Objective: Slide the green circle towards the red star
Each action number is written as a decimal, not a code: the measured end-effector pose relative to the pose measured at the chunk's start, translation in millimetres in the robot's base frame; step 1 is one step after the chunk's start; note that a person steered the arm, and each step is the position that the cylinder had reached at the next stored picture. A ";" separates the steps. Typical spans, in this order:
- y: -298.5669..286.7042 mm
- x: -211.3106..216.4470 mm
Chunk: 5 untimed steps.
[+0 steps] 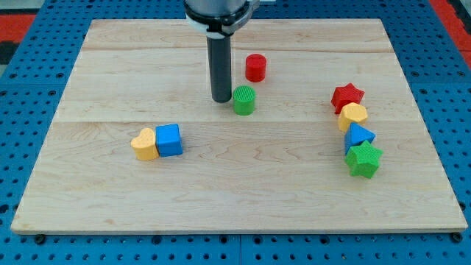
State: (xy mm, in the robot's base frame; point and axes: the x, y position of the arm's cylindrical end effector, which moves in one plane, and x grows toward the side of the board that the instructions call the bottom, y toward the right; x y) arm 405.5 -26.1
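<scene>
The green circle is a small green cylinder near the middle of the wooden board. The red star lies at the view's right, well apart from the green circle. My tip is the lower end of the dark rod and stands just left of the green circle, close to it or touching it; I cannot tell which.
A red cylinder stands just above and right of the green circle. Below the red star runs a column: yellow hexagon, blue triangle, green star. At the left, a yellow heart touches a blue cube.
</scene>
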 end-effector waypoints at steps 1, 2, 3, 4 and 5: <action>11.2 18.9; 38.3 13.1; 58.2 -9.3; 66.2 -35.4; 74.2 -51.9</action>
State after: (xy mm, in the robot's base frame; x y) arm 353.7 48.1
